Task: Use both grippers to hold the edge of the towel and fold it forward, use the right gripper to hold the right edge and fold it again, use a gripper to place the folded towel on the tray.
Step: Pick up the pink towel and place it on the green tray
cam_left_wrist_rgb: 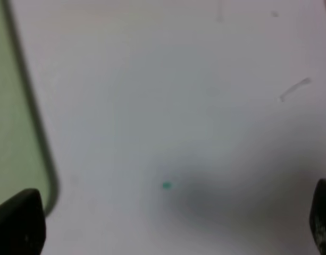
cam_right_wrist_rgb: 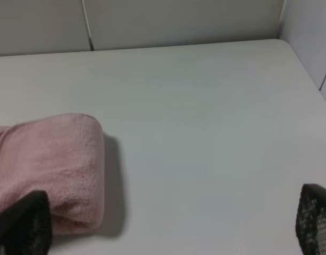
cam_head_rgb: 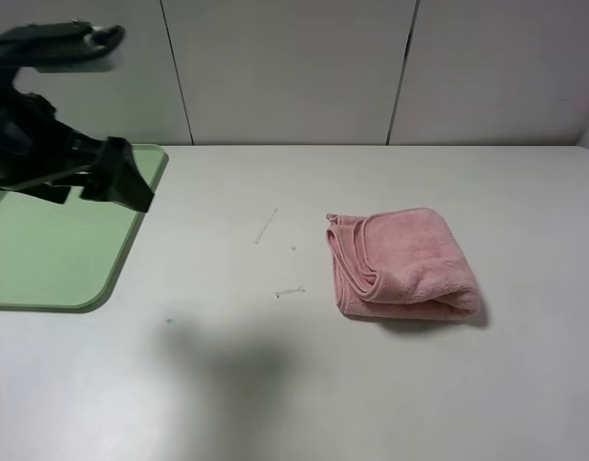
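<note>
Lab: bare white table (cam_head_rgb: 390,384), panelled wall (cam_head_rgb: 284,67)

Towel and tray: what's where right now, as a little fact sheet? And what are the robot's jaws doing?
towel: pink, folded, on the table, right of centre
tray: green, far left, apart from the towel
left jaws: open, above the tray's right edge, holding nothing
right jaws: open, well away from the towel, holding nothing

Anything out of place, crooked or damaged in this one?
The towel is folded loosely, its layers splaying unevenly at the side facing the tray, and it lies on the table, not the tray. Nothing spilled or damaged.
</note>
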Controlling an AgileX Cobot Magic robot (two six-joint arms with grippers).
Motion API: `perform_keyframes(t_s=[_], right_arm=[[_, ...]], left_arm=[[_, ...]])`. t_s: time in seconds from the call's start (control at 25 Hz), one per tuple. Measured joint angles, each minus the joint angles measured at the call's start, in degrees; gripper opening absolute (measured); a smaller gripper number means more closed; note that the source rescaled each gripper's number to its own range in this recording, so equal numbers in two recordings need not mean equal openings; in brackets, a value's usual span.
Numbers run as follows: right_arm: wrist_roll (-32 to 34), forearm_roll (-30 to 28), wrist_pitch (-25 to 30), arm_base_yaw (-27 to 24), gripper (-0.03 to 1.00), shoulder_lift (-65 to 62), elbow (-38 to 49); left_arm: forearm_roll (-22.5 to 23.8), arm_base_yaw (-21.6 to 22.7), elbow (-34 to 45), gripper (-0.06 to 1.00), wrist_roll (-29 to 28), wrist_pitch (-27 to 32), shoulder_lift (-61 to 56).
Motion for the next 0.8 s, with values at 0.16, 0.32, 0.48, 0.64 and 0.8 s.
perform_keyframes(t_s=[0.16,0.32,0.48,0.64,0.8], right_arm=[[0.0,0.0,0.0,0.0,1.0,0.0,0.0],[0.0,0.0,0.0,0.0,1.0,0.0,0.0],[0.0,0.0,0.0,0.0,1.0,0.0,0.0],[0.0,0.0,0.0,0.0,1.0,0.0,0.0],[0.0,0.0,0.0,0.0,1.0,0.0,0.0]], left_arm=[[0.0,-6.8,-1.7,1.0,-4.3,-6.2,7.7],[-0.1,-12.5,-4.5,1.0,-8.2,-11.9,15.2],[-0.2,-16.4,-8.2,1.0,-11.2,-16.4,22.3],[-0.3,-19.3,-13.4,1.0,-13.2,-18.1,28.4],[-0.4,-21.1,-18.9,1.0,-14.0,-18.6,33.5]])
